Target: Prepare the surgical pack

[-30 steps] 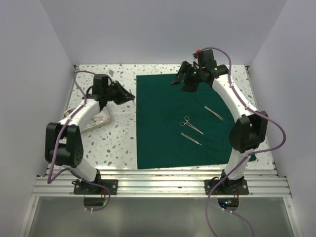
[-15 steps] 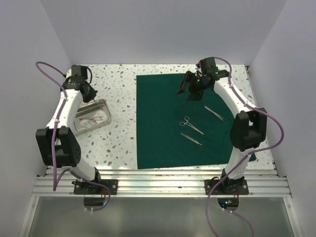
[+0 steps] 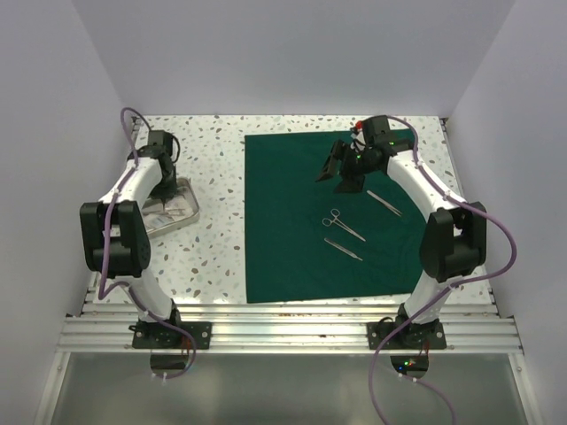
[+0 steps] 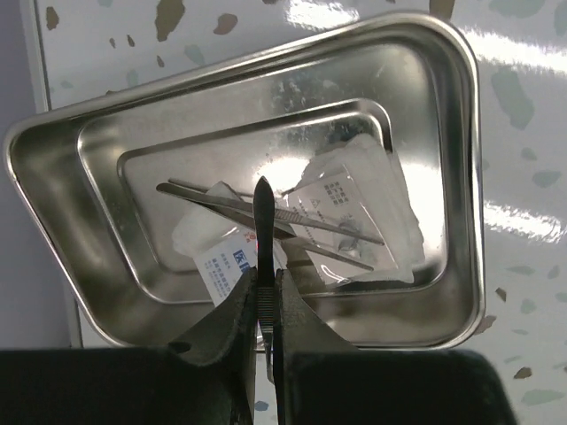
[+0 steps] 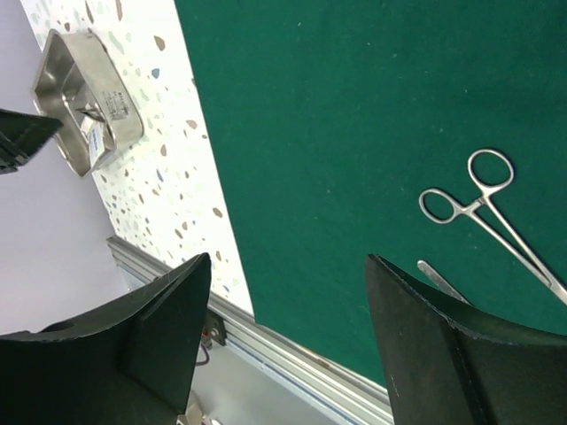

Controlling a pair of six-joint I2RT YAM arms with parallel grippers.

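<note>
- The surgical pack (image 3: 292,239), a large dark green fabric drape, lay spread flat on the speckled counter (image 3: 217,248), right of centre, with its near edge close to the aluminium rail (image 3: 283,319) at the arm bases
- Three steel items rested on the surgical pack, each apart from the others: the ring-handled forceps (image 3: 343,224) near the middle, a straight slim tool (image 3: 384,203) beyond them to the right, and a second slim tool (image 3: 343,250) nearer the rail
- A shallow steel tray (image 4: 53,150) sat on the counter to the left of the surgical pack, apart from it and close to the left wall
- The tray held tweezers (image 4: 217,204) lying across white gauze packets (image 4: 376,208); print on one packet was too small to read
- The left fingers (image 4: 251,292) were pressed together, pinching a slim pointed instrument (image 4: 263,199) whose tip pointed forward over the middle of the tray; contact between that tip and the tray contents could not be determined
- The right fingers (image 5: 190,283) were spread wide and held nothing
- The right fingers hung above the far part of the surgical pack, beyond the three steel items; in the right wrist view the green fabric's edge and the rail showed in the gap between them, and the ring-handled forceps lay off to the right
- The right arm arched over the right side of the surgical pack; the left arm reached along the left wall to the tray
</note>
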